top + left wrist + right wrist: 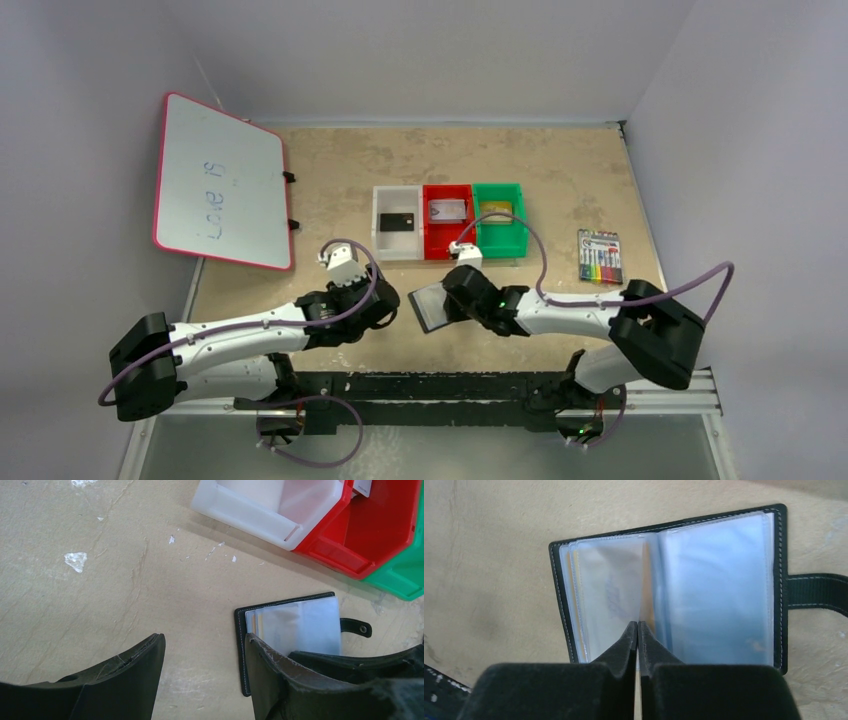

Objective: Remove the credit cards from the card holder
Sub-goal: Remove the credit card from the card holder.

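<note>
A whiteboard (222,182) leaned at the far left edge of the worktop (330,200). The left jaws stood open and empty just above the bare surface, their right finger overlapping the near left corner of the card holder (428,308). The holder lay open near the middle front, clear sleeves up, strap tab (356,627) pointing right. The right jaws were closed tight over its centre fold. Behind, three bins stood touching: the white bin (398,250) held the black card (397,221), the red bin (447,245) the silver-grey card (447,210), the green bin (500,243) the gold-tan card (498,208). A marker pack (600,256) lay far right.
</note>
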{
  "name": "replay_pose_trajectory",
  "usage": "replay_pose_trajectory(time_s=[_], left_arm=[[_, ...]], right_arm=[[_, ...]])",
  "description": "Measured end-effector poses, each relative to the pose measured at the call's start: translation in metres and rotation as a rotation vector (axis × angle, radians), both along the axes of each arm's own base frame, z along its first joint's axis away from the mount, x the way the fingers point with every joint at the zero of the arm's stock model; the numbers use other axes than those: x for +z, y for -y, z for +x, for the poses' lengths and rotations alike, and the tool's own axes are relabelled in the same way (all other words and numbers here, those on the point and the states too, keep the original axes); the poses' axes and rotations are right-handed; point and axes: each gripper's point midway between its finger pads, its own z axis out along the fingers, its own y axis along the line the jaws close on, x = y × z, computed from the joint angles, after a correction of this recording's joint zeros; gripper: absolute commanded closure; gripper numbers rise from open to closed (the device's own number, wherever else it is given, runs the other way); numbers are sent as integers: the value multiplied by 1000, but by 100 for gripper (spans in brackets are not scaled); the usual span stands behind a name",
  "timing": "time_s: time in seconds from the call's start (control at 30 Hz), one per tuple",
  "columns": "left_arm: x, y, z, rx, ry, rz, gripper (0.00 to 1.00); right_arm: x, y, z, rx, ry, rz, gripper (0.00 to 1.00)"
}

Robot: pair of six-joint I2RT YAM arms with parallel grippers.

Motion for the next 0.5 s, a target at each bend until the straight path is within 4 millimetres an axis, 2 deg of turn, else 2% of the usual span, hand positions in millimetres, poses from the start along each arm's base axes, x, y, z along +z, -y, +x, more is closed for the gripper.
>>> replay_pose_trajectory(time_s=[0.2, 0.37, 0.5], left_arm=[[1, 13, 0, -41, -5, -32, 41], [6, 32, 1, -97, -2, -84, 40], [10, 53, 2, -146, 5, -140, 40]], right_arm=[[12, 18, 12, -79, -32, 192, 100], [30, 18, 20, -108, -35, 371, 100], [29, 21, 19, -121, -61, 461, 100]])
